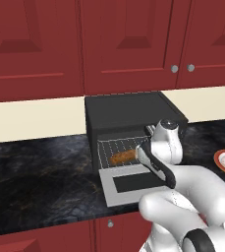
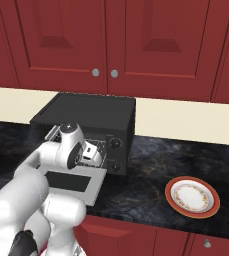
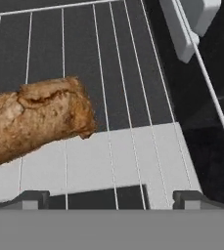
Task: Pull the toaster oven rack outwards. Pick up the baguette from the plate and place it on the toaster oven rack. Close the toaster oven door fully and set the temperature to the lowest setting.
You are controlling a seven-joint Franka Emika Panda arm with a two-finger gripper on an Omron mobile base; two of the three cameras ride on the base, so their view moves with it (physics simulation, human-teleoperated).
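red cabinets [image 1: 119, 44] | cream backsplash [image 1: 30, 118] | black marble counter [image 1: 35, 172]

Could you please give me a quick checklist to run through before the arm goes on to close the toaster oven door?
1. Baguette lying on the toaster oven rack: ok.
2. Claw free of the baguette, tips spread and empty: ok.
3. Toaster oven door folded down flat in front of the toaster oven, ready to lift: ok.
4. Rack pushed back in enough for the door to shut: cannot tell.
5. Arm out of the door's swing path: not ok, it hangs over the door.
6. Plate empty: ok.
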